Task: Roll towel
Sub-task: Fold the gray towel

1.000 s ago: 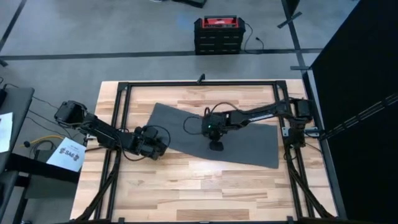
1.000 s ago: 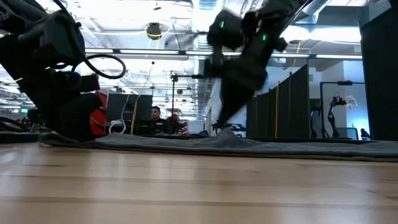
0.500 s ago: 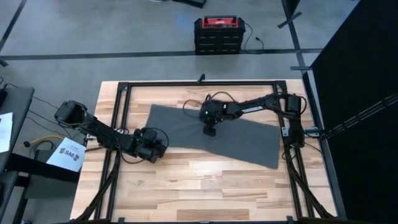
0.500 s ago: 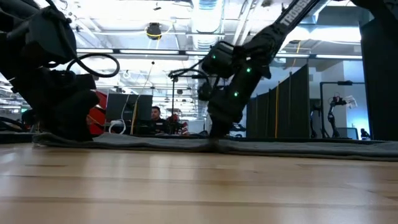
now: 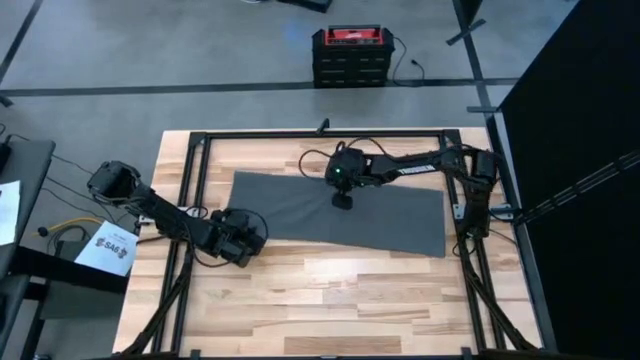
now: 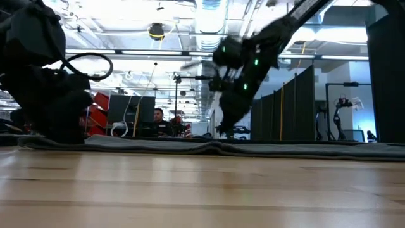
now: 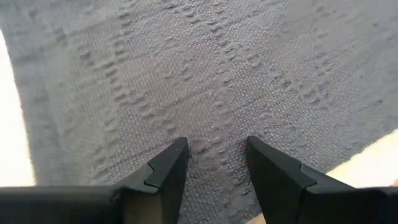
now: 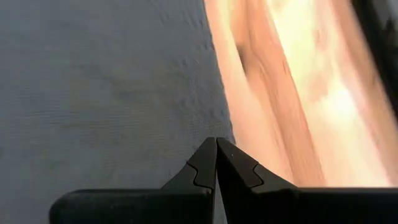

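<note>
Two hands work on the towel (image 5: 380, 215), which lies flat on the tabletop (image 5: 330, 300). Left hand (image 7: 214, 158), fingers apart, rests on its near left corner. Right hand (image 8: 216, 163), pinched shut and holding nothing, hangs above its far edge. Rolling has not begun; an edge needs gripping next. No writing I can read.

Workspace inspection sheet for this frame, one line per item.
Surface: wooden table inside a black frame.
Job's things: dark grey towel spread flat, unrolled, slightly skewed.
Clutter: nothing seen on the table.
Grippers: left gripper open, low over the towel's near-left corner; right gripper shut, at the towel's far edge near the middle.
Cables: looped cable on the left arm; cord running from the red and black box on the floor.
Surroundings: dark partition at right; person seated in the room beyond.
</note>
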`<state>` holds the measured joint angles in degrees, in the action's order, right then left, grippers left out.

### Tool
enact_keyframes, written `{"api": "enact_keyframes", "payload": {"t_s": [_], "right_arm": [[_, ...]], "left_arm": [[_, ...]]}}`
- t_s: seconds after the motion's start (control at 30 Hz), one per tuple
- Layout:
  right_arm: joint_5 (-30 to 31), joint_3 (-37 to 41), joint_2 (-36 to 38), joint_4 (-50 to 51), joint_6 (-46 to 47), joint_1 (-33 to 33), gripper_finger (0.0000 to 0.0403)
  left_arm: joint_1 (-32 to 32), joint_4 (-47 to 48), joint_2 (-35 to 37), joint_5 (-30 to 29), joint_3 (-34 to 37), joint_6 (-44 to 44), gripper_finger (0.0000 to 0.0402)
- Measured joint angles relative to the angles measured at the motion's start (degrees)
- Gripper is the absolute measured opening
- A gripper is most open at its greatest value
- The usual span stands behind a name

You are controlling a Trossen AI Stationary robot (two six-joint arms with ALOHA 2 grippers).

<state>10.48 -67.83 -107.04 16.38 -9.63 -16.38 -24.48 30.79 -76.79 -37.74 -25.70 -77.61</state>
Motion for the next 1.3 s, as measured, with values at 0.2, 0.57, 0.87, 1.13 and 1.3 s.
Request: {"api": "enact_keyframes", "payload": {"t_s": [0.2,0.57,0.87,1.13,1.3], "right_arm": [[-8.1,7.2,11.6,-3.8,0.7,4.2,0.0],[-13.4,21.7,9.6,-25.9,7.3,13.8,0.0],[-13.8,16.9,-7.1,-40.4,8.1,14.9,0.0],[-14.7,16.2,-10.8,-40.9,12.2,17.2,0.0],[-16.6,16.4,-10.3,-39.9,12.7,18.3,0.0]], "left_arm": [[2.9,0.9,5.4,-8.0,-6.4,14.0,0.0152],[20.5,-25.2,-8.0,4.9,-6.7,42.1,0.0152],[31.5,-30.3,-16.7,6.6,-7.0,50.3,0.0152],[37.4,-25.9,-11.0,8.5,-6.7,58.6,0.0152],[42.4,-22.6,-9.3,8.1,-6.6,62.3,0.0152]]}}
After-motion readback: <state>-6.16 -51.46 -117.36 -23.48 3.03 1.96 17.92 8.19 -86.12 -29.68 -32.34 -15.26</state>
